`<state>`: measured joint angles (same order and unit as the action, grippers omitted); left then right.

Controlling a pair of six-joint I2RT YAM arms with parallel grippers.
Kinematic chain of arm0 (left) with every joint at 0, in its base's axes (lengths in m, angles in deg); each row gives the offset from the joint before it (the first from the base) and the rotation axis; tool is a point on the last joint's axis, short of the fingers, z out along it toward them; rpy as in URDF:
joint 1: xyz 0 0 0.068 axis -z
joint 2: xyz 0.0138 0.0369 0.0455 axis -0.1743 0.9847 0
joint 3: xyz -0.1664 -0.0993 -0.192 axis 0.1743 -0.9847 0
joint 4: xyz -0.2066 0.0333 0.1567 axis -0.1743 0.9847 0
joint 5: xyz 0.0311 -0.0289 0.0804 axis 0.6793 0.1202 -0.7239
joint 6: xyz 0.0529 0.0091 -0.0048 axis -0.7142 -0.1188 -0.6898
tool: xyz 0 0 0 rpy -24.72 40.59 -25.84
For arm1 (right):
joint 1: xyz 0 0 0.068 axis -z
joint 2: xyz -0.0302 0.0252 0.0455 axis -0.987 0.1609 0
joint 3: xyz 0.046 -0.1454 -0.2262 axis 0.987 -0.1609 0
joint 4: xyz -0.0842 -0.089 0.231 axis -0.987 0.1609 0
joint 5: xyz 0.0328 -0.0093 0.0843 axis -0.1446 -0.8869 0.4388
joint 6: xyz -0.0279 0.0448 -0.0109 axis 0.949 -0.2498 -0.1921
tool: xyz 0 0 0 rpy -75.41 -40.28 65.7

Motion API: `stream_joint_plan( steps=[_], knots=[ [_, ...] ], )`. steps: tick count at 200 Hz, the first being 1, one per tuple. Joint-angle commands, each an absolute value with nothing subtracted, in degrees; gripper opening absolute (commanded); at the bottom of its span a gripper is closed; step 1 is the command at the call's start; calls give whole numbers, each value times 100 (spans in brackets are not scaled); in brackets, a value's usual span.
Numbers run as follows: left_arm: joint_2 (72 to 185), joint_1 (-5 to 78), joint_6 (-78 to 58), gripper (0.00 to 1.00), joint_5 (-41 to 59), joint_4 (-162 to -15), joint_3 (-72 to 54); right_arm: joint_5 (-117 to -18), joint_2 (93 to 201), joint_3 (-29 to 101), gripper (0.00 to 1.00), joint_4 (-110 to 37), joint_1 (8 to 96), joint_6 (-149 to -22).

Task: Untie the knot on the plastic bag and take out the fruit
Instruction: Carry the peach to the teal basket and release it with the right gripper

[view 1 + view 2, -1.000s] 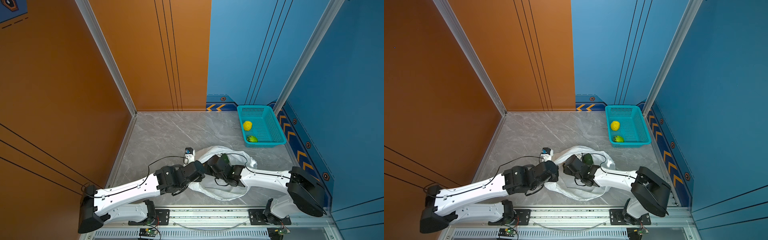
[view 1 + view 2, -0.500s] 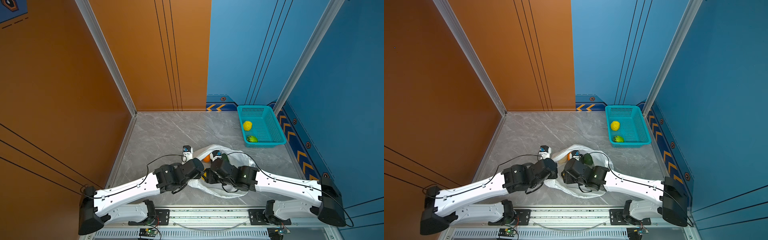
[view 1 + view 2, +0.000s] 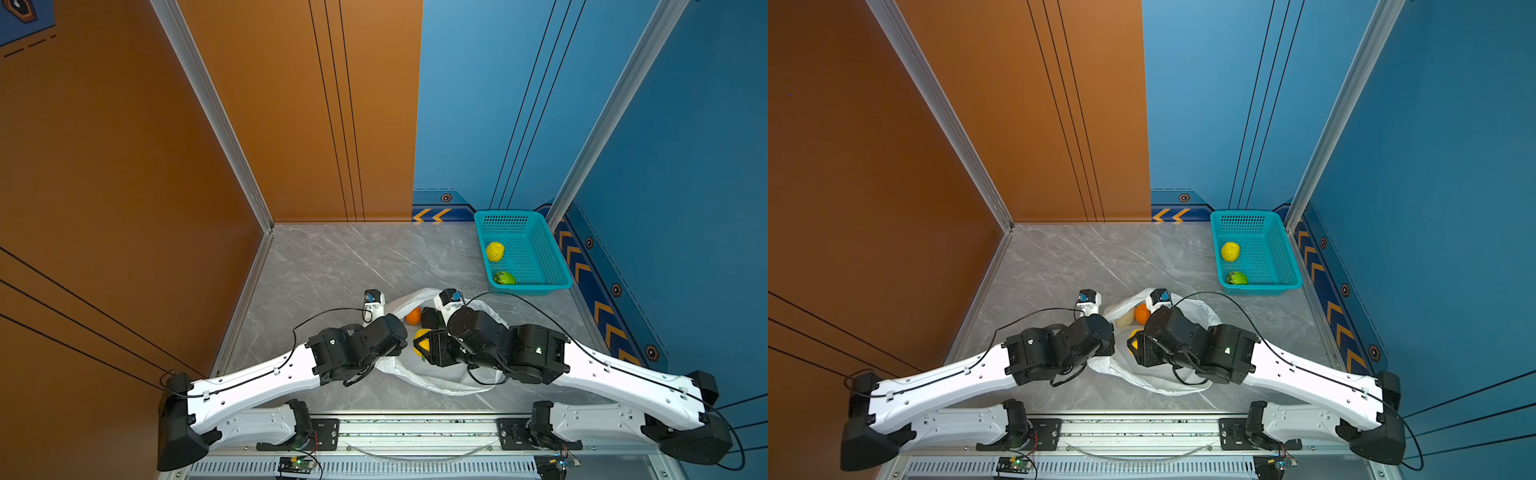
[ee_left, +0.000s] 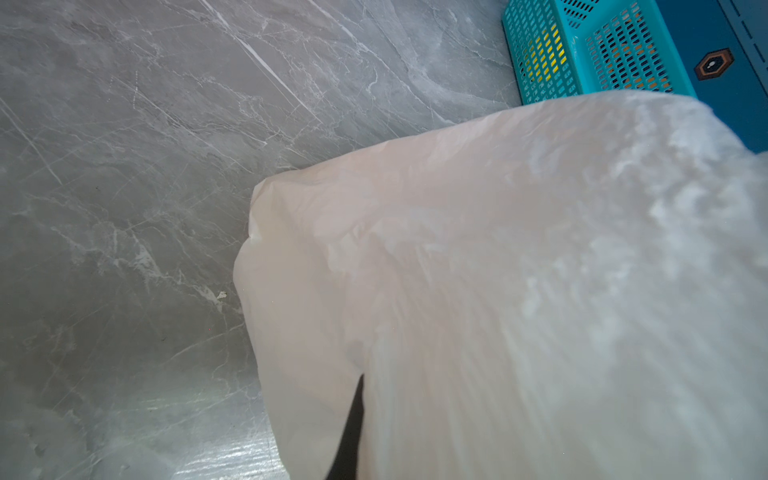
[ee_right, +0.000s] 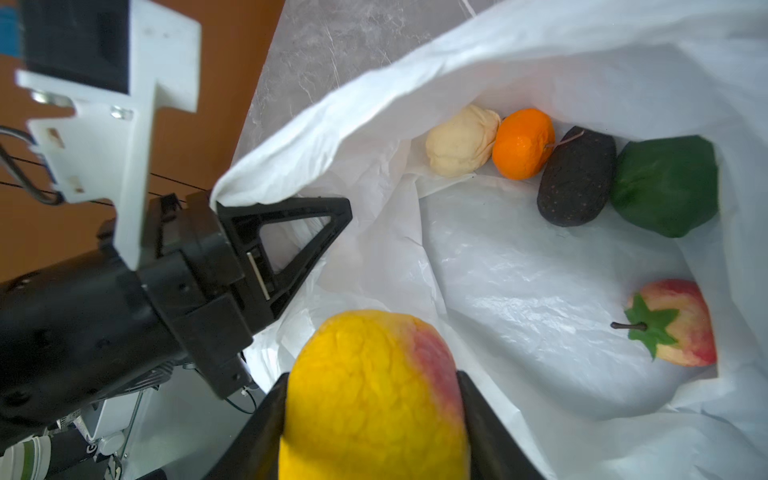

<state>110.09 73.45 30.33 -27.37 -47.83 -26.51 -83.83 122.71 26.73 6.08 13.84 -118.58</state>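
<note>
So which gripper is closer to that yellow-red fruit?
Right. The right gripper is clamped around the yellow-red fruit; the left gripper sits just beside it, shut on the bag edge.

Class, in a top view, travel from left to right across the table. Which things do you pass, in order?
In order: left arm's wrist camera → cream fruit → orange fruit → right arm's wrist camera → teal basket.
</note>
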Motion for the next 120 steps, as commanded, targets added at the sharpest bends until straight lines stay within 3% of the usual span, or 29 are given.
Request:
stream_joint_plan(
  steps=[1,36,80,120],
  knots=[
    [11039,7301,2930,0,-2829,-4819,-2512,-8490,12074,3157,47,1191,1736,-11498],
    [11064,7301,2904,0,-2773,-4887,-2534,-8150,11931,3581,47,1218,2983,-10837],
    [11153,7367,2912,0,-2693,-4970,-2567,-7447,11890,3455,48,799,5313,-10189],
    [11128,7416,2921,0,-2673,-4976,-2608,-6958,12402,3128,50,169,7066,-9825]
  ],
)
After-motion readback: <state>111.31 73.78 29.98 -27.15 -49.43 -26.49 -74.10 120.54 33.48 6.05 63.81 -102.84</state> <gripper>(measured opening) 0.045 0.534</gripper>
